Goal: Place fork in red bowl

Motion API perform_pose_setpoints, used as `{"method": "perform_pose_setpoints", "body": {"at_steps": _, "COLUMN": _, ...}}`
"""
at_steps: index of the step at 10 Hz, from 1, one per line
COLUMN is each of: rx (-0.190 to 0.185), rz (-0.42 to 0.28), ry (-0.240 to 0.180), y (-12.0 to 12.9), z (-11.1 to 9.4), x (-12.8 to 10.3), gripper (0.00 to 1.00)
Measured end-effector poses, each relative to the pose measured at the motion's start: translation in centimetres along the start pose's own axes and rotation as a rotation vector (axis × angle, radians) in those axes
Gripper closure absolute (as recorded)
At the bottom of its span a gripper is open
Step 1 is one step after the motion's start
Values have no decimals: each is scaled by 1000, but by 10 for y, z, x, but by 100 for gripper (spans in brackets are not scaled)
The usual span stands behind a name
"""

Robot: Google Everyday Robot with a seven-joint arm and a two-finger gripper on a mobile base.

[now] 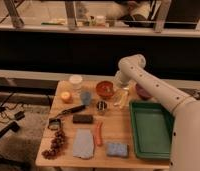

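Observation:
The red bowl (pixel 105 89) sits at the back middle of the wooden table (pixel 108 125). My gripper (pixel 120 86) hangs from the white arm just right of the bowl's rim, above the pale cream utensils (pixel 121 98). The arm's wrist covers the fingertips, so I cannot tell whether anything is held. I cannot make out the fork; it may be hidden by the gripper or inside the bowl.
A maroon bowl (pixel 143 92) stands right of the gripper and a green tray (pixel 150 129) fills the right side. Also here are a white cup (pixel 75 80), an orange fruit (pixel 66 96), a black-handled tool (pixel 68 112), an orange stick (pixel 98 134), a blue cloth (pixel 83 144) and a sponge (pixel 116 149).

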Motion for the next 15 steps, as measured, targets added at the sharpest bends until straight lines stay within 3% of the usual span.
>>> {"method": "perform_pose_setpoints", "body": {"at_steps": 8, "rx": 15, "rz": -51, "ry": -53, "y": -23, "z": 29, "x": -33, "gripper": 86}}
{"method": "perform_pose_setpoints", "body": {"at_steps": 12, "rx": 13, "rz": -86, "ry": -64, "y": -29, "z": 36, "x": -46, "gripper": 86}}
{"method": "perform_pose_setpoints", "body": {"at_steps": 15, "rx": 13, "rz": -88, "ry": -56, "y": -29, "z": 36, "x": -42, "gripper": 86}}
